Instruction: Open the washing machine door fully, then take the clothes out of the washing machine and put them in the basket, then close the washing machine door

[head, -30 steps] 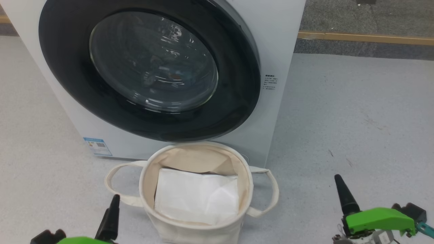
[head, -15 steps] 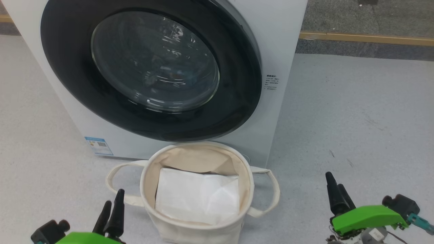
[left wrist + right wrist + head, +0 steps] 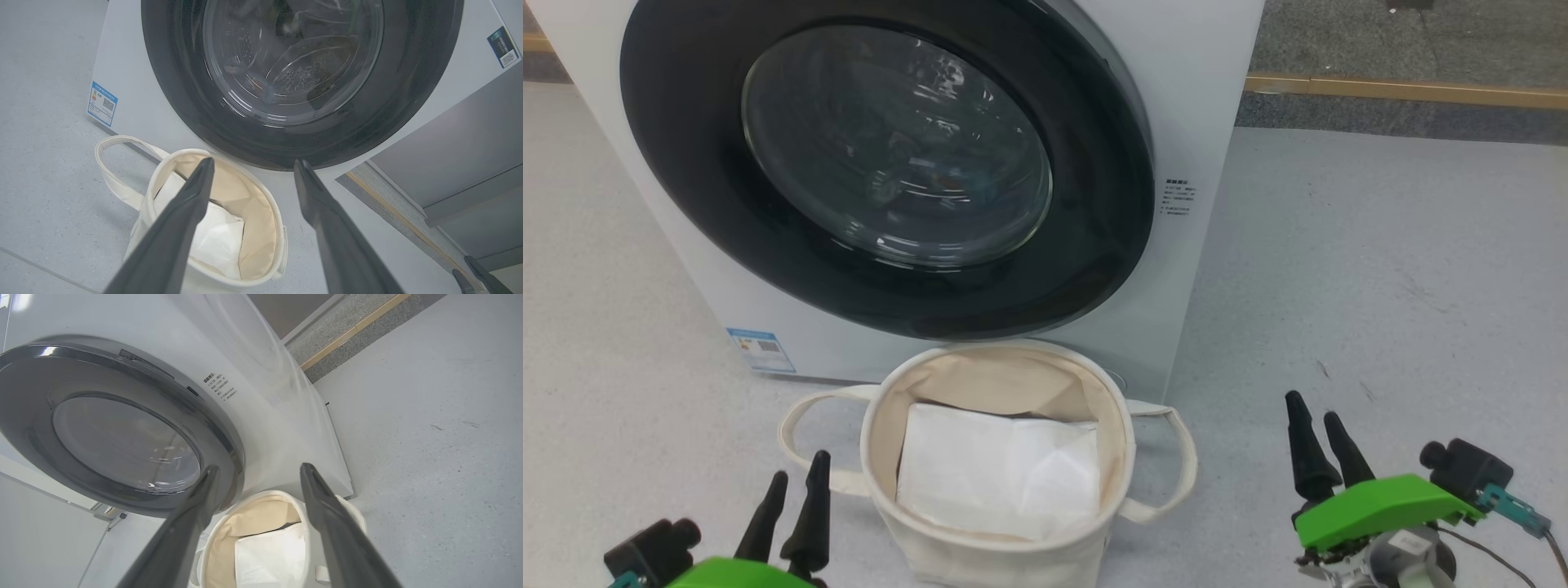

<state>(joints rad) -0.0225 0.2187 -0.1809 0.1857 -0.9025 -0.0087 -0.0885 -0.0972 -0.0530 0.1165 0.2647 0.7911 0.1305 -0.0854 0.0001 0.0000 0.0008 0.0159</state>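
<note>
On my head view the washing machine [image 3: 1209, 73] takes up the upper left and centre of the frame, a white box standing on the grey floor [image 3: 1380, 269]. The washing machine door [image 3: 1094, 261] lies shut against its front, its glossy black rim ringing the bulging glass. Through the glass I see reflections and, in the left wrist view, the perforated steel of the drum [image 3: 306, 75]. Whether the clothes lie inside I cannot tell. A small blue label [image 3: 760, 351] sits at the lower left corner of the machine's front, and a patch of printed text [image 3: 1178, 198] sits just right of the door.

The basket [image 3: 876, 425] stands on the floor just in front of the machine, at the lower centre of the frame, below the door's lowest edge. Its mouth faces up, its two loop handles stick out left and right, and a white liner sheet [image 3: 996, 474] lies crumpled in the bottom.

My left claw [image 3: 800, 467] is at the lower left of the frame, near the basket's left handle, fingers pointing up the picture. The left wrist view shows its two fingers spread apart, with the basket's rim and the door's lower edge in the gap. My right claw [image 3: 1312, 407] is at the lower right, over bare floor and apart from the basket's right handle. The right wrist view shows its fingers spread too, pinching nothing, with the basket showing between them. A wood-coloured strip [image 3: 1405, 88] runs along the floor at the upper right.
</note>
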